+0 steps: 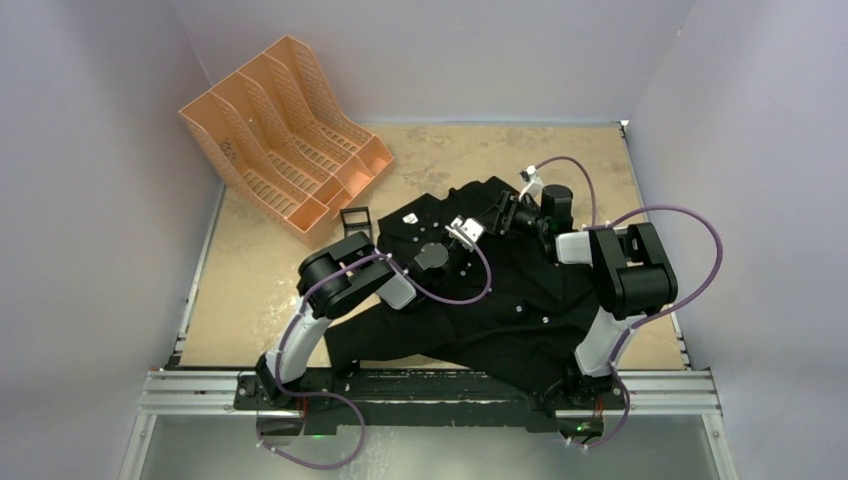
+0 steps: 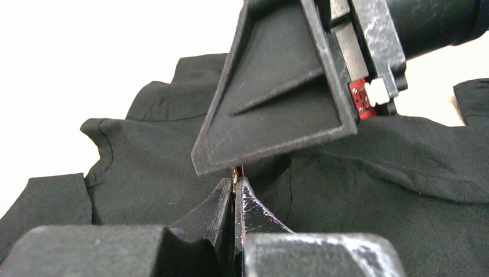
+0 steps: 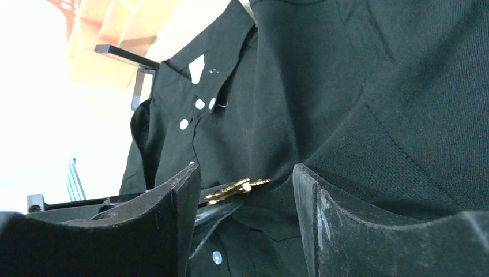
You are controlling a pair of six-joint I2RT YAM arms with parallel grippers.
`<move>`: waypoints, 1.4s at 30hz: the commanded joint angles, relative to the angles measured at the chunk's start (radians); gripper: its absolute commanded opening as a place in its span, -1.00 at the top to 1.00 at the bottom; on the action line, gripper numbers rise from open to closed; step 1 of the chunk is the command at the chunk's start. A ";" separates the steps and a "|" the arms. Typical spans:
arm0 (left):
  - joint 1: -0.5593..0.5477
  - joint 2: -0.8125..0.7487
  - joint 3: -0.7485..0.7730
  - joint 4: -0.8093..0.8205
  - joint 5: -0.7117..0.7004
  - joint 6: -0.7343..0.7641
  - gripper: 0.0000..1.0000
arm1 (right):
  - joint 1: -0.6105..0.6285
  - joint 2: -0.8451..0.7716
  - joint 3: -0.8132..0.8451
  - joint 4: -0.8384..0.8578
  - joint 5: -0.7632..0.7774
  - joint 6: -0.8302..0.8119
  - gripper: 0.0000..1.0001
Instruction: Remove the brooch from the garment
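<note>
Task is not done: the brooch (image 3: 236, 189) is still on the black shirt (image 1: 520, 300), which lies crumpled across the tan surface (image 1: 260, 290) between the two arms. The brooch is a small gold piece at a raised fold of the shirt front, beside the row of white buttons (image 3: 200, 104) and below the white neck label (image 3: 196, 68). The left fingers (image 2: 248, 202) are closed tight, tip to tip. A gold sliver (image 2: 233, 171) pokes out right at their tips, so they seem to pinch the brooch's edge. Whether cloth is caught in there too, can't tell. The right fingers (image 3: 173, 219) stand apart, one on each side of the brooch with gaps on both sides, touching neither it nor, as far as visible, the cloth. In the left wrist view one right finger (image 2: 277, 98) hangs just above the left tips, very close. From the top view both arms meet over the shirt's chest area, and the brooch is too small to make out there. Judgement: this is the grasp or unpin stage, with nothing separated yet. Left to do is get a firm hold, work the pin free of the fabric and lift it clear of the shirt. The orange file rack (image 1: 285, 130) sits at the far left, well apart and not involved.
</note>
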 commanded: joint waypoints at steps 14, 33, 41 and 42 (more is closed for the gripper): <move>0.024 -0.053 -0.031 0.103 0.068 -0.113 1.00 | 0.032 0.015 0.026 0.076 -0.067 -0.034 -0.04; 0.028 -0.056 -0.023 0.067 0.085 -0.118 1.00 | 0.031 -0.010 0.015 0.115 -0.066 -0.032 0.16; 0.027 -0.063 -0.013 0.045 0.085 -0.102 0.96 | 0.031 -0.017 0.013 0.112 -0.071 -0.039 0.43; 0.028 -0.066 -0.013 0.043 0.085 -0.101 0.95 | 0.031 -0.017 0.013 0.111 -0.072 -0.040 0.47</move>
